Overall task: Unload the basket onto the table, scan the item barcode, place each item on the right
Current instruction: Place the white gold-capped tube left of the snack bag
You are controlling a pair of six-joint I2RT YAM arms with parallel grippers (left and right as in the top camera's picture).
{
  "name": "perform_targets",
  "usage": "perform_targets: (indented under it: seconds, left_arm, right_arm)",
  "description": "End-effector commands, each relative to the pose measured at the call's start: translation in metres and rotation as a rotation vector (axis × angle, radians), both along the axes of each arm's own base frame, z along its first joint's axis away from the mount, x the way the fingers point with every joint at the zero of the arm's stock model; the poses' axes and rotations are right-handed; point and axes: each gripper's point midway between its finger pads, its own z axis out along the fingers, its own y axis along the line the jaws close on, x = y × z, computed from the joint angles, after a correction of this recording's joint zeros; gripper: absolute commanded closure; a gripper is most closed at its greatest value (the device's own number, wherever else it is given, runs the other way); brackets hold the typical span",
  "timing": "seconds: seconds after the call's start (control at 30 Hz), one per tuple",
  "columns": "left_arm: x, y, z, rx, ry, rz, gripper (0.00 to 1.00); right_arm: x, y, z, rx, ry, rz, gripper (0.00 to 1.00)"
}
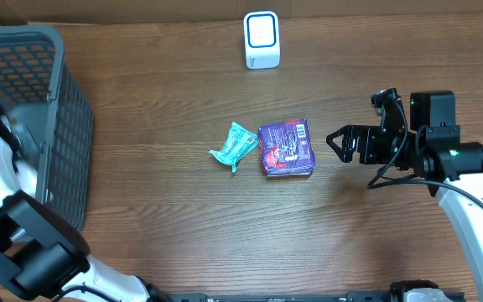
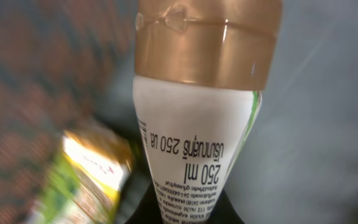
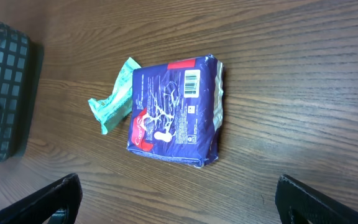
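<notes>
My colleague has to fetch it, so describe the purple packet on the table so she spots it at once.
On the brown wooden table, look right of the dark grey mesh basket, below the small white box-shaped device. The flat purple plastic packet lies mid-table beside a crumpled teal wrapper; it is the larger, squarish one, with a white barcode on top.

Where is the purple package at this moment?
In the overhead view, the purple package lies on the table, right beside the green packet on its left, and the open right gripper faces it from the right.
</notes>
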Motion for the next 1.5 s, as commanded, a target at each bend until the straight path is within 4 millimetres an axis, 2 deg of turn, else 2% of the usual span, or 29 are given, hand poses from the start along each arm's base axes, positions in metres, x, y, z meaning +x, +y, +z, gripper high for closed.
perform_targets:
  seconds: [0.0,0.1,0.23,0.3,0.4,0.47,0.57,0.63,0.7,0.8,0.9,1.0,1.1,1.23,1.27,1.3,1.37,1.4,1.47]
  left_arm:
    - [0.029,-0.011,0.126,0.181,-0.232,-0.048,0.96]
    - [0.037,-0.033,0.197,0.312,-0.325,-0.117,0.96]
    - [0.032,-0.074,0.267,0.437,-0.421,-0.208,0.96]
    - [0.025,-0.103,0.296,0.473,-0.480,-0.258,0.96]
    - [0.016,-0.150,0.314,0.431,-0.548,-0.340,0.96]
    - [0.011,-0.188,0.309,0.317,-0.583,-0.392,0.96]
    - [0.007,-0.233,0.279,0.101,-0.555,-0.423,0.96]
    - [0.006,-0.261,0.244,-0.065,-0.480,-0.412,0.96]
    - [0.006,-0.280,0.207,-0.173,-0.382,-0.389,0.96]
    - [0.010,-0.302,0.146,-0.258,-0.227,-0.369,0.96]
    - [0.020,-0.324,0.076,-0.316,-0.100,-0.360,0.96]
    - [0.032,-0.340,0.020,-0.328,-0.033,-0.384,0.96]
    - [0.046,-0.352,-0.028,-0.351,-0.008,-0.377,0.96]
    - [0.063,-0.371,-0.068,-0.390,0.006,-0.417,0.96]
    - [0.066,-0.374,-0.074,-0.394,0.006,-0.428,0.93]
    - [0.069,-0.379,-0.078,-0.402,0.006,-0.442,0.75]
    - [0.071,-0.382,-0.080,-0.407,0.001,-0.455,0.48]
    - [0.071,-0.382,-0.080,-0.407,-0.001,-0.457,0.39]
    - [0.074,-0.382,-0.074,-0.405,-0.015,-0.460,0.28]
  right_arm:
    - [0.006,-0.003,0.005,-0.008,-0.018,-0.012,0.00]
    - [0.005,-0.003,0.004,-0.007,-0.017,-0.011,0.00]
    - [0.006,-0.003,0.005,-0.007,-0.017,-0.011,0.00]
    - [0.006,-0.003,0.004,-0.007,-0.017,-0.011,0.00]
    - [0.006,-0.003,0.005,-0.007,-0.018,-0.011,0.00]
    - [0.006,-0.003,0.005,-0.007,-0.018,-0.011,0.00]
    - [0.006,-0.003,0.005,-0.007,-0.018,-0.011,0.00]
    - [0.006,-0.003,0.005,-0.007,-0.018,-0.011,0.00]
    - [0.006,-0.003,0.005,-0.007,-0.018,-0.011,0.00]
    - [0.006,-0.003,0.005,-0.007,-0.019,-0.011,0.00]
    - [0.007,-0.003,0.005,-0.007,-0.025,-0.011,0.00]
    - [0.007,-0.003,0.006,-0.007,-0.026,-0.011,0.00]
    - [0.007,-0.003,0.006,-0.007,-0.026,-0.011,0.00]
    - [0.008,-0.006,0.004,-0.023,-0.026,-0.022,0.00]
    - [0.008,-0.006,0.004,-0.023,-0.026,-0.022,0.00]
    - [0.008,-0.006,0.004,-0.022,-0.026,-0.022,0.00]
    - [0.008,-0.006,0.004,-0.022,-0.026,-0.022,0.00]
    - [0.008,-0.006,0.004,-0.022,-0.026,-0.022,0.00]
    - [0.008,-0.006,0.004,-0.022,-0.026,-0.022,0.00]
